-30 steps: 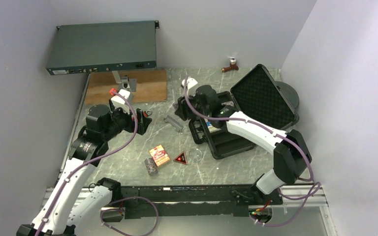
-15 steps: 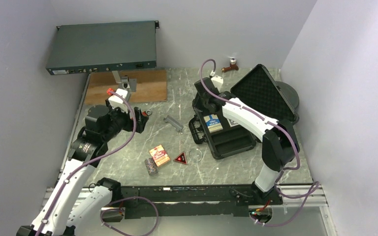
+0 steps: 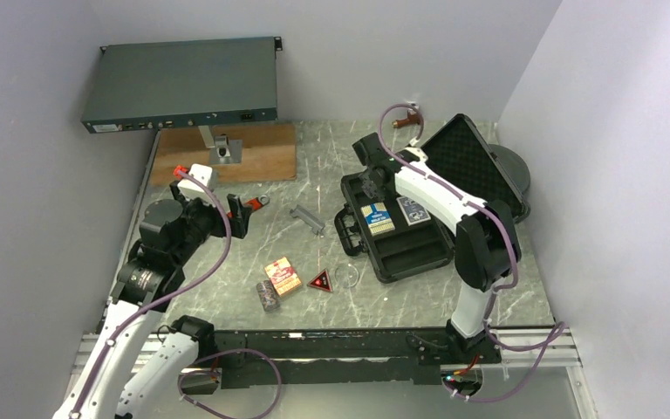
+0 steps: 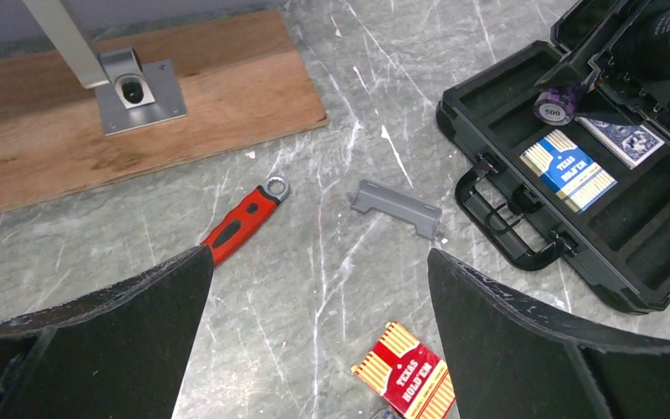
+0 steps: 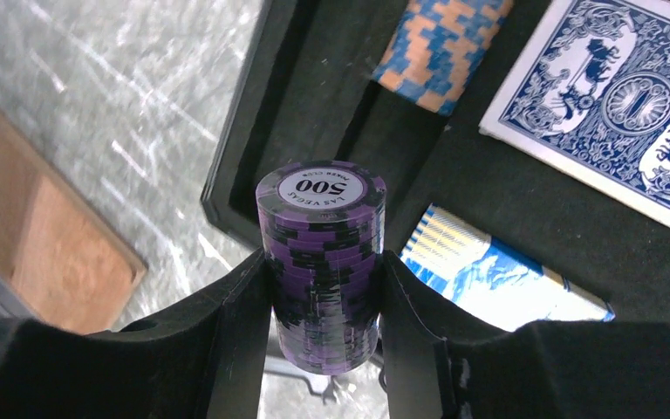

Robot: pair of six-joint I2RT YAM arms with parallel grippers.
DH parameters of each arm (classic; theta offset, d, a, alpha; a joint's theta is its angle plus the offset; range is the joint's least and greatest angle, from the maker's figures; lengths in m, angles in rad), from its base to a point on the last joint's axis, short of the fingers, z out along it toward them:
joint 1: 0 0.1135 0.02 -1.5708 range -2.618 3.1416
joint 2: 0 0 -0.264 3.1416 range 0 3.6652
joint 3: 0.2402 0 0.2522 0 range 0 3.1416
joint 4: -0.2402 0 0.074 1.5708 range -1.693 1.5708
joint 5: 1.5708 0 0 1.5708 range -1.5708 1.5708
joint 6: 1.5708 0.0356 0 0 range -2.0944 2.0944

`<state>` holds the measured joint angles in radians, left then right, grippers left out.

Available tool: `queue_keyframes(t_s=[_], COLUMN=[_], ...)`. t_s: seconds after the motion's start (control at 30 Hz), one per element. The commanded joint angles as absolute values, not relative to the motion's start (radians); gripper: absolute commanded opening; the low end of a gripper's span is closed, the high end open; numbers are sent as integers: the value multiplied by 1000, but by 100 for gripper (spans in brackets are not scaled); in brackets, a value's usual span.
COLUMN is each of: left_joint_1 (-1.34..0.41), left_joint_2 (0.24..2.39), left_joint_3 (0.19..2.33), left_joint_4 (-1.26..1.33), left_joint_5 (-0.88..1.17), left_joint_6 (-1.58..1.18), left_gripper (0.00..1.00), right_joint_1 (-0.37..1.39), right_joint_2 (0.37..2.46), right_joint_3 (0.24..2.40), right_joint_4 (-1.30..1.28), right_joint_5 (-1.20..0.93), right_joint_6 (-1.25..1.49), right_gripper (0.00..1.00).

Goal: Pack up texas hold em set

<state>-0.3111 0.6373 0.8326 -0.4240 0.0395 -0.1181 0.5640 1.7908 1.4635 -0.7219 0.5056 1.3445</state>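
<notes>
The right gripper [image 5: 323, 272] is clamped on a chip stack [image 5: 321, 249] (top chip reads 500) over the far left corner of the open case [image 3: 414, 251], toward the table's right edge. The left gripper [image 4: 318, 257] hangs spread wide above the table's left side. Red box [image 3: 283, 276], triangle [image 3: 320, 280] and disc [image 3: 347, 276] lie by the near edge.

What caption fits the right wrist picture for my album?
Right gripper holds a stack of purple poker chips over the black case, near a blue card box.
</notes>
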Motion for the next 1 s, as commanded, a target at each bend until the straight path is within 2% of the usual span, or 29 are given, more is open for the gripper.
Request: queue_keyframes(t_s=[0.0, 0.13, 0.47, 0.97], left_joint_1=[-310, -310, -310, -310], left_joint_2=[631, 600, 604, 613], left_joint_3=[885, 795, 801, 802], left_joint_4=[-443, -400, -442, -445], left_joint_5=[4, -45, -46, -31], left_joint_6=[-105, -98, -91, -84], left_gripper=[100, 100, 99, 97], right_joint_1=[529, 507, 484, 482], right_joint_2=[1825, 1859, 1905, 1919], right_joint_3=[1555, 1579, 1574, 1554], right_joint_4=[-776, -767, -708, -648], right_joint_5=[474, 427, 364, 389], right_joint_6=[1468, 1482, 1486, 1501], right_gripper=[0, 0, 0, 0])
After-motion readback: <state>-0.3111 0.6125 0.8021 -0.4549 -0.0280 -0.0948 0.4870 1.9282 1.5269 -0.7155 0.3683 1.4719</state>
